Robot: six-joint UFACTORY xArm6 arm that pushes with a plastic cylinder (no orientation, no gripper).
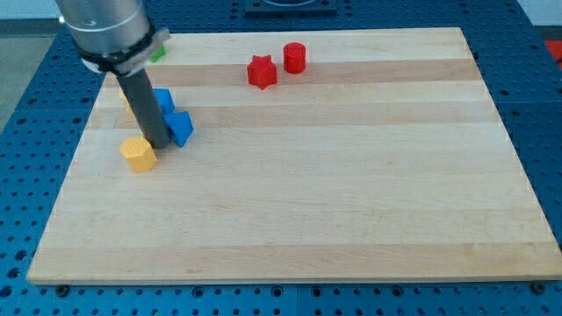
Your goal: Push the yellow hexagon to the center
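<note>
The yellow hexagon (138, 153) sits near the wooden board's (351, 193) left edge, well left of centre. The rod's tip (159, 143) rests just beside its upper right, between it and a blue block (180, 128). The arm carries no claw, only the rod. Another blue block (163, 100) lies behind. A green block (158, 53) peeks out above. Rightwards stand a red star (261, 72) and red cylinder (294, 58).

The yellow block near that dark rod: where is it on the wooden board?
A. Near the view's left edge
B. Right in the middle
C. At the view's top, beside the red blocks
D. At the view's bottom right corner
A: the yellow hexagon lies near the board's left edge in the view, just lower left of my tip, far from the red blocks.
</note>
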